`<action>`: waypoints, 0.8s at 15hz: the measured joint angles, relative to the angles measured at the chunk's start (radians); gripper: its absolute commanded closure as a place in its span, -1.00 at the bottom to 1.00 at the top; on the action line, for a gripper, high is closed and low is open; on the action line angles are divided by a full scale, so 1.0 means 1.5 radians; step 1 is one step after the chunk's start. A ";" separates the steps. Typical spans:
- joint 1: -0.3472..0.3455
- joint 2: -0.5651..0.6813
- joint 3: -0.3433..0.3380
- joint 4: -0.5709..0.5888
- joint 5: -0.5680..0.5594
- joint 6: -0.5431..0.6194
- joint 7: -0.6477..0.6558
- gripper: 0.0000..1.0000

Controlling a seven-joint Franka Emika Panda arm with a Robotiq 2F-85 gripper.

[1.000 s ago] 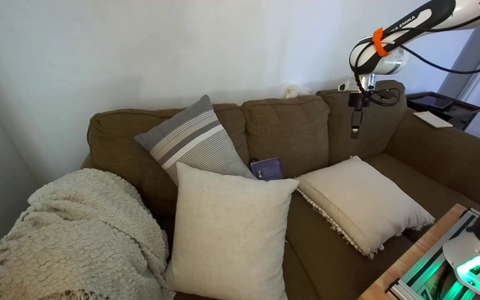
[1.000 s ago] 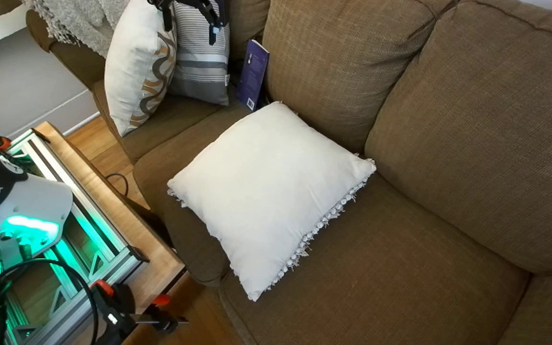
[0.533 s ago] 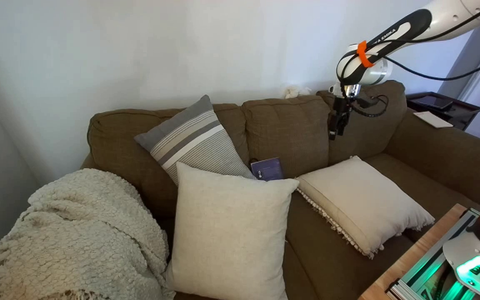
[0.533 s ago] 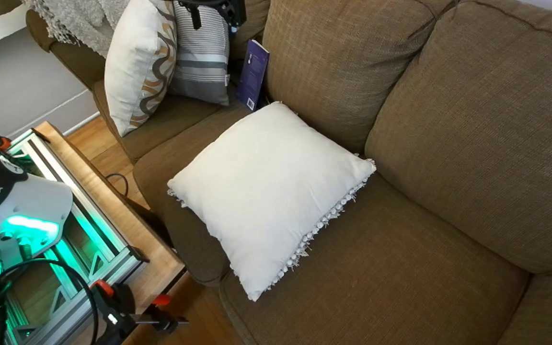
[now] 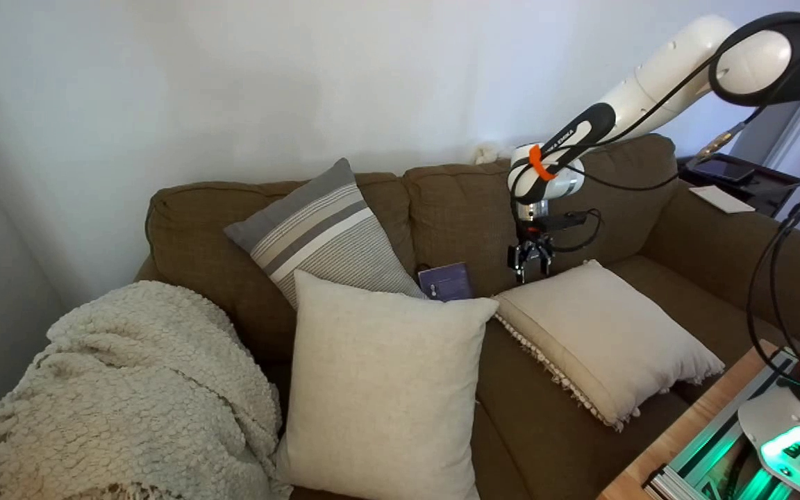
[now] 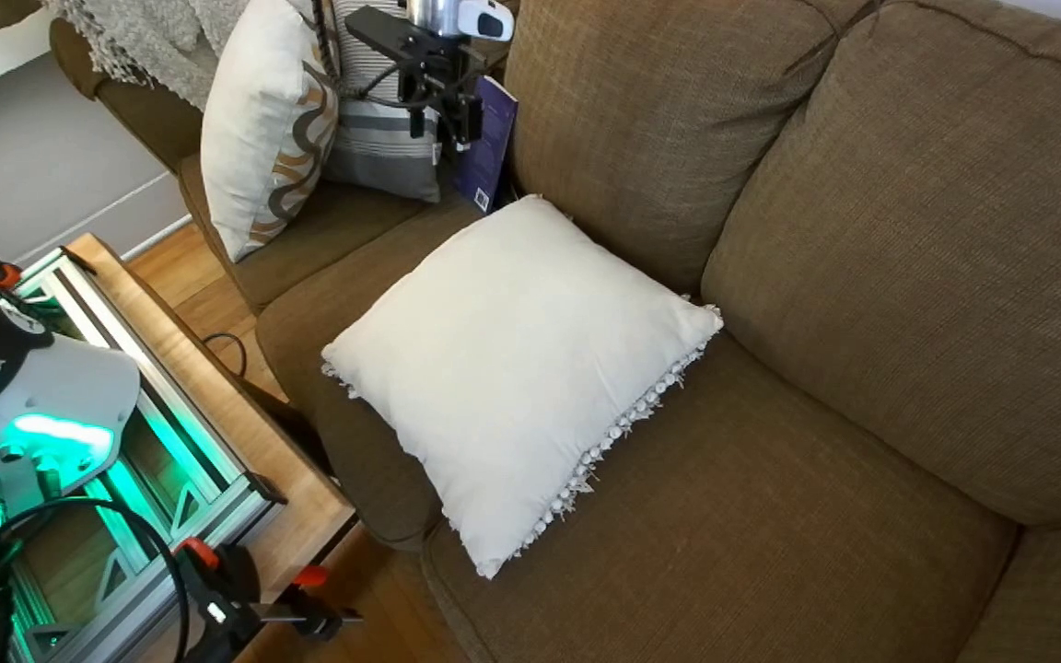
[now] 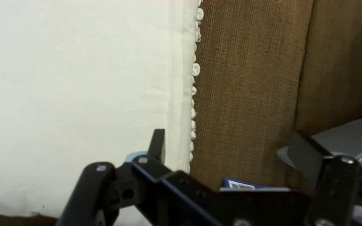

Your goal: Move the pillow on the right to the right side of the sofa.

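Olive-brown fabric sofa (image 5: 469,222): in front of a pale wall (image 5: 233,83). Fringed square cream pillow (image 6: 512,378): lying flat across two seat cushions (image 6: 770,516), well apart from the larger cream pillow (image 5: 386,389). Larger cream pillow: standing in front of the grey striped pillow (image 5: 334,222). Purple book (image 6: 496,138): tilted against the back cushions (image 6: 627,129), just beside the fringed pillow's rear corner. Gripper (image 7: 229,142): jaws spread wide, holding nothing. In the wrist view, one finger (image 7: 158,144) overlaps the fringed pillow near its trimmed edge; the opposite finger overlaps the grey striped pillow's corner. Contact with the fringed pillow cannot be determined.
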 measured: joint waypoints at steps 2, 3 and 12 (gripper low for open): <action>-0.001 0.033 -0.005 0.016 -0.002 0.001 0.024 -1.00; -0.002 0.035 -0.004 0.017 -0.002 0.001 0.024 -1.00; 0.060 0.013 -0.019 -0.073 -0.107 0.186 0.077 -1.00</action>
